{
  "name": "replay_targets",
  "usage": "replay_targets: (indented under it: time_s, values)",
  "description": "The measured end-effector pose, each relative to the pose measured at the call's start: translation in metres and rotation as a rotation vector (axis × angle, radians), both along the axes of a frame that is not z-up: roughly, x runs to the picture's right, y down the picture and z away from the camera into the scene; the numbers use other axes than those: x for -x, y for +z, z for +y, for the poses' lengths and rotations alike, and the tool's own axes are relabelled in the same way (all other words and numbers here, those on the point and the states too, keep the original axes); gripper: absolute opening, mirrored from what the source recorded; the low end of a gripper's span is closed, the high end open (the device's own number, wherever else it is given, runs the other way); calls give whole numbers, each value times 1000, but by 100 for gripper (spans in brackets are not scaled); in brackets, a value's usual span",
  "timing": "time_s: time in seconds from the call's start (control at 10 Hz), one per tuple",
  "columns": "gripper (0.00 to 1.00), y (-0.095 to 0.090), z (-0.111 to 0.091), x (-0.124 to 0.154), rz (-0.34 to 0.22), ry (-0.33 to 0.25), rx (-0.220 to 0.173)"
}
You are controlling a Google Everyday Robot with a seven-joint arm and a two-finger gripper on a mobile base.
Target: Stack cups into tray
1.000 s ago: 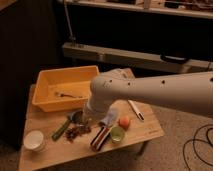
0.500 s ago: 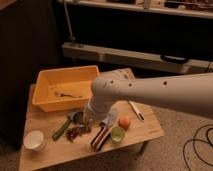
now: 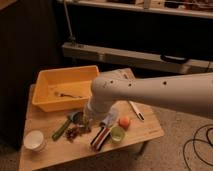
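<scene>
Where the table [image 3: 60,156] is nearest to us, a white cup [image 3: 34,140] stands alone by the near left corner. It is upright and nothing touches it. A bit farther in and to the right, a small green cup [image 3: 117,134] stands upright too, well apart from the white one. Just behind the green cup sits a round orange ball [image 3: 124,122], very close to it.

Between the two cups lie a long green thing [image 3: 61,129] and a little dark red heap [image 3: 74,132].

Robot's hand [image 3: 102,131] comes down in the middle of the table, just left of the green cup and high over the wood. It hangs from a big white arm [image 3: 150,95] that comes in from the right and hides much of it. I cannot tell if the hand is spread, pressed together or pinching something.

To the right, past the ball, a thin white stick [image 3: 136,110] lies flat on the table.

Farther back on the left sits the yellow tray [image 3: 50,102]. It is the biggest thing on the table. No cup is in it; only a thin dark bit [image 3: 67,95] lies on its floor. Both cups are on the table outside it, on its near side.

Behind the table, a long grey shelf [image 3: 150,59] runs along the dark wall.
</scene>
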State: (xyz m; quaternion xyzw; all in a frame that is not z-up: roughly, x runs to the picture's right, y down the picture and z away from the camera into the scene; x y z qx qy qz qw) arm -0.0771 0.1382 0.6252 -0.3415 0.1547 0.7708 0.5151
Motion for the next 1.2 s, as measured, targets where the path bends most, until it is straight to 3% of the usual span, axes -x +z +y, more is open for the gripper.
replay_targets:
  time_s: [0.4,0.5,0.7,0.9,1.2]
  values:
    - [0,18,-30,-34,28,38,42]
    - [0,30,-50,-56,17,61,64]
    - [0,39,-64,-88,-1,97,101]
    - [0,38,-63,-123,-15,126,125]
    - [0,25,-42,-135,12,129,138]
